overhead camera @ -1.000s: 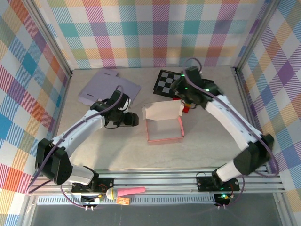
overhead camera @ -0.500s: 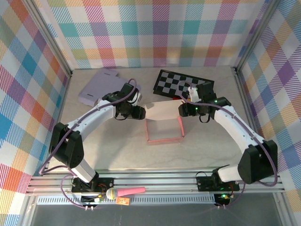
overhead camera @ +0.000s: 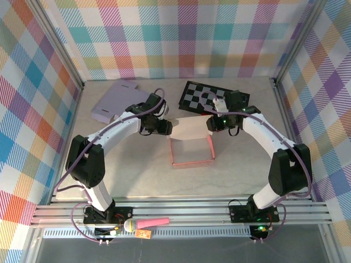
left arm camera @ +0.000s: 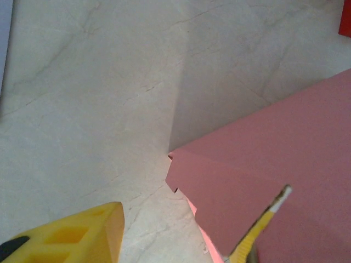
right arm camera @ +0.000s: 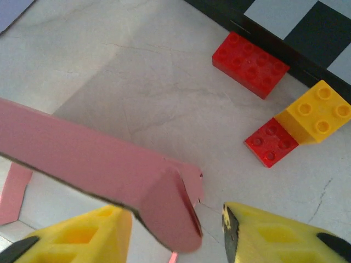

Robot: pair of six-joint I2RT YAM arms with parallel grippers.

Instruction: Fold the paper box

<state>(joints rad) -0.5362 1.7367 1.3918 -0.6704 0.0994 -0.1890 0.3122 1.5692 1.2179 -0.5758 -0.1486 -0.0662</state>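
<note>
Robot lab cell: aluminium frame rails, plaid backdrop walls, checkerboard on the tabletop.

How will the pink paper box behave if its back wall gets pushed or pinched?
The pink paper box probably flexes rather than resists: its back wall looks sheet-thin, the end tab curling. Likely light, so it may slide on the smooth table.

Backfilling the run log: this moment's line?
pink paper box: back flap raised | left gripper: open at its left corner | right gripper: open around its right end
</note>
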